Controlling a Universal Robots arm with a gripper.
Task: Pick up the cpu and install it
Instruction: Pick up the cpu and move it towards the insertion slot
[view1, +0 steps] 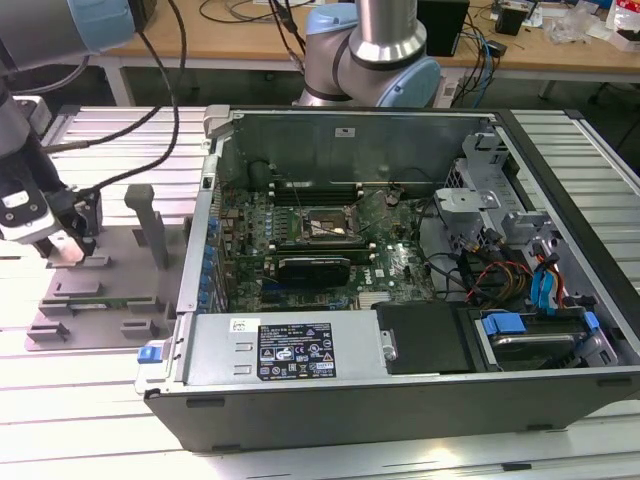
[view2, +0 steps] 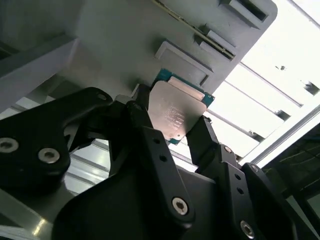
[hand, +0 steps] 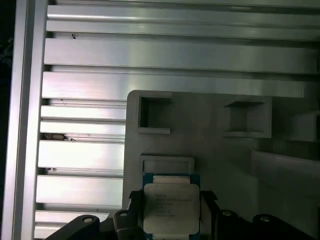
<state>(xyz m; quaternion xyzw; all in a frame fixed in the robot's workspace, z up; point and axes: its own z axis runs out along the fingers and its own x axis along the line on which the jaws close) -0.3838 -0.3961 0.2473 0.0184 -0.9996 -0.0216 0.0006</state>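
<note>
While it hangs over the grey tray (view2: 115, 35), the pincer (view2: 172, 120) pinches the cpu (view2: 176, 107) between its fingers (view2: 150, 140).

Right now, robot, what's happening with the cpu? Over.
Jaws of gripper shut on cpu edges. It sits over tray, not at socket. Between tray and socket: case wall.

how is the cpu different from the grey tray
The cpu has a shiny metal top with a green edge, while the tray is dull grey plastic. The cpu is small and flat, and the tray is far larger, with square recesses. The cpu is clamped in the gripper, whereas the tray lies on the slatted table. Both are outside the computer case.
</note>
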